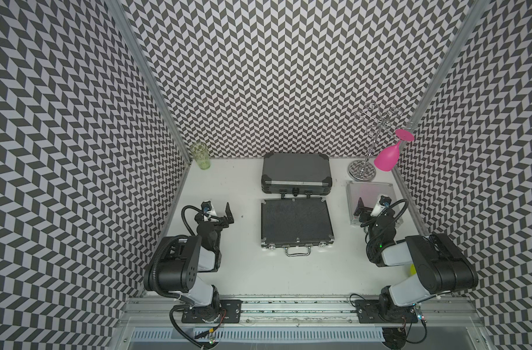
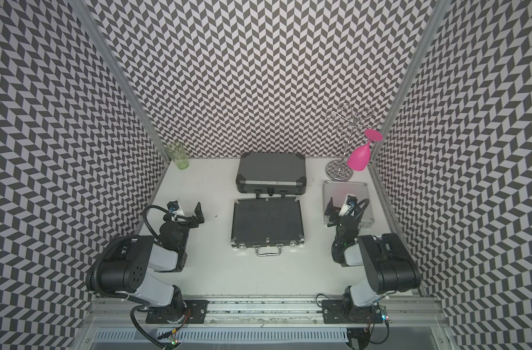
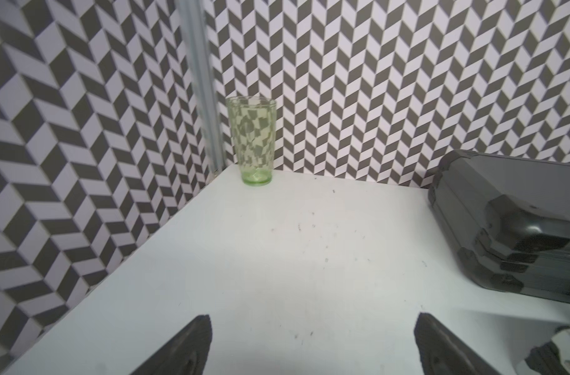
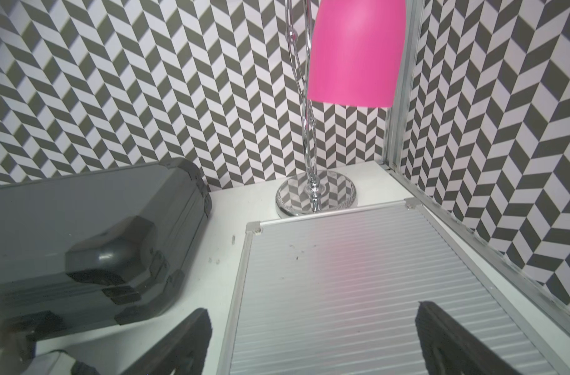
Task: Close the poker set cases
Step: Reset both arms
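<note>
Black-and-white chevron-patterned walls [image 1: 289,75] enclose a white tabletop [image 1: 243,272] on three sides, with aluminium posts [image 1: 151,81] at the back corners.

Right arm [image 1: 382,225] is covering the near part of silver case [image 1: 370,192], right of ribbed grey case [image 1: 296,169]. Yellow bit [image 1: 412,269] is peeking from under that arm, unidentifiable. Pink glass [image 4: 355,52] is getting cropped in right wrist view.

Ribbed aluminium case [image 4: 358,292], textured black case [image 1: 296,219], chromed metal rack [image 4: 309,130]
</note>
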